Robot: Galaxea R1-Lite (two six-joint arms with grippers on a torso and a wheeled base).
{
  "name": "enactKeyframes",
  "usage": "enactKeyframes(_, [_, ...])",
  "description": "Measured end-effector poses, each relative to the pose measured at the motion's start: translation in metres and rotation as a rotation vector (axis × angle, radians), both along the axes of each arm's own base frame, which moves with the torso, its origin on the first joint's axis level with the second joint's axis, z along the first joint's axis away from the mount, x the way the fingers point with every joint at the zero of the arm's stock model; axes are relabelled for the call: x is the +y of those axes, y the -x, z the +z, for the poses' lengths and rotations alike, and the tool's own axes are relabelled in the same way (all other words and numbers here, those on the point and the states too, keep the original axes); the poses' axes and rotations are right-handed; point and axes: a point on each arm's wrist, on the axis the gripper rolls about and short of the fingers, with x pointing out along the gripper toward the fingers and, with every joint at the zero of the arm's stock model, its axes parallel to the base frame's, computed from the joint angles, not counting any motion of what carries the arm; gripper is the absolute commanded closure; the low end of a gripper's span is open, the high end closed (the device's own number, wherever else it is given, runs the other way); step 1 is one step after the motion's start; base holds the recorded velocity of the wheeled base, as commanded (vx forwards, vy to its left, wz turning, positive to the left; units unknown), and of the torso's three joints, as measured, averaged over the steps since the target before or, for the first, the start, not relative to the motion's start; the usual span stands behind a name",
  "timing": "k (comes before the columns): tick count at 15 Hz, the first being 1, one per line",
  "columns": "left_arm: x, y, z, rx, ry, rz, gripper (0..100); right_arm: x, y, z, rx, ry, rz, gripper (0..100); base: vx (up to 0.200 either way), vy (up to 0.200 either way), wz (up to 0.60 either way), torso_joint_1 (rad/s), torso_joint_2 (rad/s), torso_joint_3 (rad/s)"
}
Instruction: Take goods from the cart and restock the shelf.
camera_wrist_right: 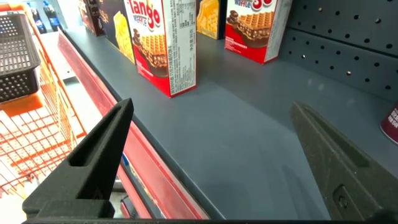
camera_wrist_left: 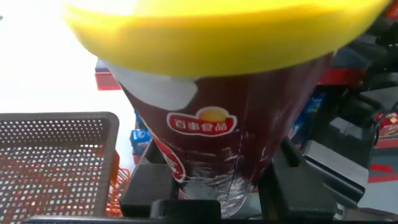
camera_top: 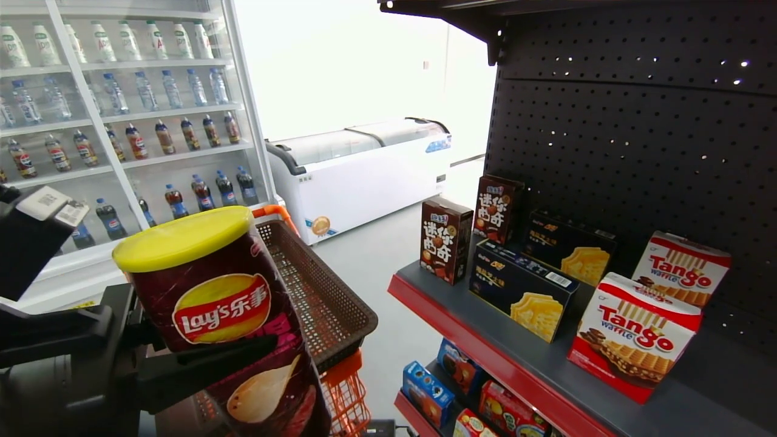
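A glass-door cooler (camera_top: pixel 121 121) full of bottles fills the head view from 9 to 11 o'clock. Below it, at about 8 o'clock, the left gripper (camera_wrist_left: pixel 219 186) has its jaws clamped on the lower body of a chip can (camera_top: pixel 218 303), one black finger across the can's front and one behind. The can is maroon with a yellow lid (camera_top: pixel 182 237). It is lifted above the cart (camera_top: pixel 346 394) and tilts a little, lid toward 11 o'clock. The cart's brown mesh basket (camera_top: pixel 315 291) sits on an orange wire frame at 3 o'clock of the can, just beside it.

A white chest freezer (camera_top: pixel 364 170) stands at 12 o'clock, well beyond the basket.

The shelf (camera_top: pixel 452 298), a grey deck with a red front edge and a black pegboard back, runs from 3 to 5 o'clock. Two upright brown biscuit boxes (camera_top: pixel 446 240) stand at its left end. Next come two dark blue cracker boxes (camera_top: pixel 525 288) standing on their long edges, then two red-and-white wafer boxes (camera_top: pixel 637 340), one in front of the other. Small blue packs (camera_top: pixel 428 391) lie on a lower shelf at 6 o'clock.

The right gripper (camera_wrist_right: pixel 211 168) hangs over bare deck at the shelf's right end with its jaws wide apart, gripping nothing. The wafer boxes are near, off its fingertips.
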Motion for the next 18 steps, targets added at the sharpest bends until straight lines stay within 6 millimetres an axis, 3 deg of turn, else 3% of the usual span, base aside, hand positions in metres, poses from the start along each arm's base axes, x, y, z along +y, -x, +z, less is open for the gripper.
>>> enactKeyframes(5, [-0.005, -0.006, 0.001, -0.025, -0.025, -0.024, 100, 0.000, 0.000, 0.000, 0.000, 0.000, 0.001, 0, 0.000, 0.000, 0.00, 0.000, 0.00, 0.000])
enactKeyframes(11, [-0.014, -0.013, 0.001, -0.013, -0.037, -0.058, 100, 0.000, 0.000, 0.000, 0.000, 0.001, 0.001, 0, 0.000, 0.000, -0.60, 0.001, 0.00, 0.005])
enactKeyframes(18, [-0.018, -0.013, 0.002, -0.015, -0.035, -0.078, 100, 0.000, 0.000, 0.000, 0.000, 0.001, 0.001, 0, 0.000, 0.000, 0.00, 0.000, 0.00, 0.000])
